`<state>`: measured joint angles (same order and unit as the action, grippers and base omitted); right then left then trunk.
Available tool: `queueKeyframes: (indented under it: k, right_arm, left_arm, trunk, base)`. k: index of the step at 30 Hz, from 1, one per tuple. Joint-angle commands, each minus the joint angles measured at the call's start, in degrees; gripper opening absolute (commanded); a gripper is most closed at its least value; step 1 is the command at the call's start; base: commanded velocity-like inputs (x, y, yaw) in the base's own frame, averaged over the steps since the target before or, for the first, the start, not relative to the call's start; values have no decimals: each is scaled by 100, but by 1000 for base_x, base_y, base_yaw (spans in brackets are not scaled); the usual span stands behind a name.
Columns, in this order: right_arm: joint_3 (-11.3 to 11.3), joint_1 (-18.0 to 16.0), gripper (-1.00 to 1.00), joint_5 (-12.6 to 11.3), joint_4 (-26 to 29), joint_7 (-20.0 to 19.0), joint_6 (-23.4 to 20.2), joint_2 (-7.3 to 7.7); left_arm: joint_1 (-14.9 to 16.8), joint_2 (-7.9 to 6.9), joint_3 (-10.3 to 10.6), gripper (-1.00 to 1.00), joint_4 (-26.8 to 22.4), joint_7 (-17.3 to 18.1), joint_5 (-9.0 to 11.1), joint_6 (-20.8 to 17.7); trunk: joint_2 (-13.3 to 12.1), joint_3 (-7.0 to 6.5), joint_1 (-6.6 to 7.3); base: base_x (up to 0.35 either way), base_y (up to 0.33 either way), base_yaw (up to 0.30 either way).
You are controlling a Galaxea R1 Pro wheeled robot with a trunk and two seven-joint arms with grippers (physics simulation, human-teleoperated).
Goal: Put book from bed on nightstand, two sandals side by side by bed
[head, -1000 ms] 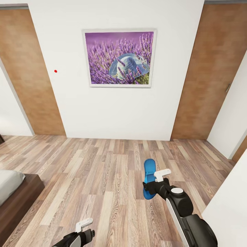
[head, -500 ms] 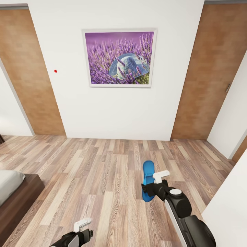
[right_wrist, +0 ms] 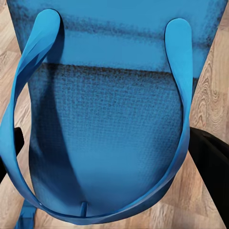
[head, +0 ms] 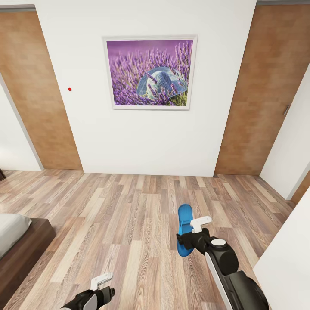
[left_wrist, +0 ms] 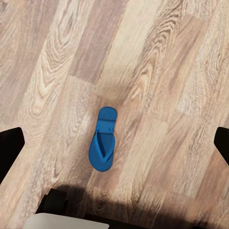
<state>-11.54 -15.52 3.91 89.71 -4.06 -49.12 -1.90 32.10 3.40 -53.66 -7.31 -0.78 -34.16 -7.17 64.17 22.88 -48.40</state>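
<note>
Fingers of the right gripper (head: 189, 234) are closed on a bright blue flat sandal with a long narrow sole (head: 185, 230), which stands out forward from the black-and-white arm above the wood-plank floor (head: 129, 215). From the right wrist camera the held sandal's textured blue sole (right_wrist: 109, 124) and its curving blue strap (right_wrist: 181, 95) sit very close to the lens, with a dark finger (right_wrist: 210, 176) just beside the sole's edge.

The left gripper (head: 101, 286) hangs low near the robot, its white bracket showing in the head view. In the left wrist view its two dark fingers (left_wrist: 9, 152) stand wide apart with nothing between them, and a second blue sandal (left_wrist: 103, 139) lies flat on the planks below, well apart from those fingers.

A corner of the large low bed (head: 17, 245), with its pale grey mattress and dark brown wooden frame, shows at the robot's left. Ahead stands a white wall with brown wood panels (head: 38, 94) and a framed picture of lavender and a hat (head: 150, 72).
</note>
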Motion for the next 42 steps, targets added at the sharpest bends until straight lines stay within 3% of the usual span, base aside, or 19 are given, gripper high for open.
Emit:
queueKeyframes:
  k: [1, 8, 17, 22, 42]
  right_arm:
    - [3, -4, -100, 41, 5, -42, -28, -2]
    - [2, -4, -100, 40, 3, -42, -28, -3]
    - [2, -3, -100, 40, 12, -42, -28, -4]
    - [2, -3, -100, 40, 22, -42, -25, -4]
    - [2, -3, -100, 46, 107, -223, -19, -4]
  left_arm:
    - [4, 5, -19, 100, -15, -5, -22, -31]
    - [6, 3, -17, 100, -16, -2, -20, -29]
    - [7, 3, -17, 100, -16, -1, -20, -28]
    - [7, 3, -16, 100, -16, -1, -24, -24]
    - [7, 3, -15, 100, -17, -10, -29, -11]
  trunk:
    - [4, 6, 0]
    - [4, 6, 0]
    - [365, 168, -198]
    - [365, 168, -198]
    - [1167, 527, -637]
  base:
    - [0, 0, 0]
    - [0, 0, 0]
    - [0, 0, 0]
    - [0, 0, 0]
    - [0, 0, 0]
